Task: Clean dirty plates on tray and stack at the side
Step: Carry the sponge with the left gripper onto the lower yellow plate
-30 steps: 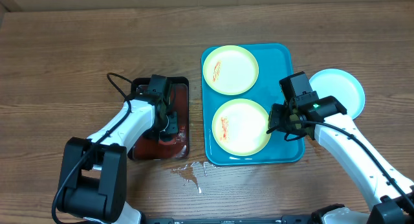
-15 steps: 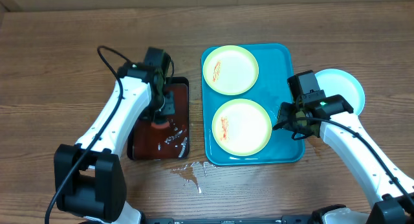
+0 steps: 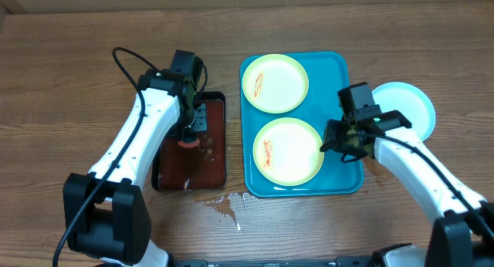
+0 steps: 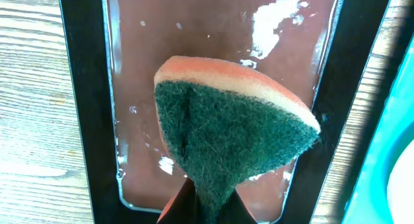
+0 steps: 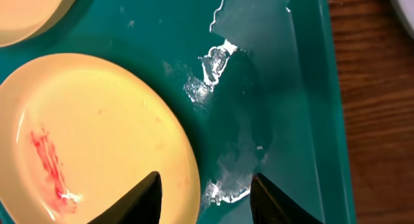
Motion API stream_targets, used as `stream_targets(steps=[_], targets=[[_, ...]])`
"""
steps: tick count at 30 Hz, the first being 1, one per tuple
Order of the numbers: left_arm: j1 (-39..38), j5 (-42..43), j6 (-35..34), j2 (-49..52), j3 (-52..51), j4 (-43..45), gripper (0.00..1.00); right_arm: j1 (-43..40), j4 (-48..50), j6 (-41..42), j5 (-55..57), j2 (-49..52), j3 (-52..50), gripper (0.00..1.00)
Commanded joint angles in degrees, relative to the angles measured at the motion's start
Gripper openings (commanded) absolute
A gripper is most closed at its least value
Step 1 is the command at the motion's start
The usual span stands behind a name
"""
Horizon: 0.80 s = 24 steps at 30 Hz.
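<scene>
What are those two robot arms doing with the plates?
They are washing up. The left gripper pinches a sponge over the black tray of reddish water. The right gripper is open, above the edge of a sauce-smeared yellow-green plate on the turquoise tray. A second smeared plate lies behind it, and a blue plate sits on the table beside the tray.
</scene>
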Motion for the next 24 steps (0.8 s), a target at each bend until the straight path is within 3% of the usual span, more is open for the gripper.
stream_targets(steps=[1,6,11,18,24], targets=[[0.0,0.0,0.04,-0.04,1.03,0.09,0.04,0.28,1.33,-1.38,-1.27,3.56,-0.48,0.46],[0.0,3.19,0.94,-0.04,1.14,0.02,0.05,0.28,3.06,-6.14,-5.95,6.99,-0.48,0.46],[-0.39,6.43,1.36,-0.04,3.23,-1.14,0.04,0.28,3.87,-5.86,-5.99,10.82,-0.48,0.44],[-5.18,15.65,-0.04,-0.04,6.1,2.89,0.04,0.28,4.22,-5.25,-6.6,13.27,-0.5,0.15],[-14.84,18.88,-6.43,2.21,5.55,14.03,0.04,0.28,4.42,-3.91,-6.58,13.27,-0.5,0.08]])
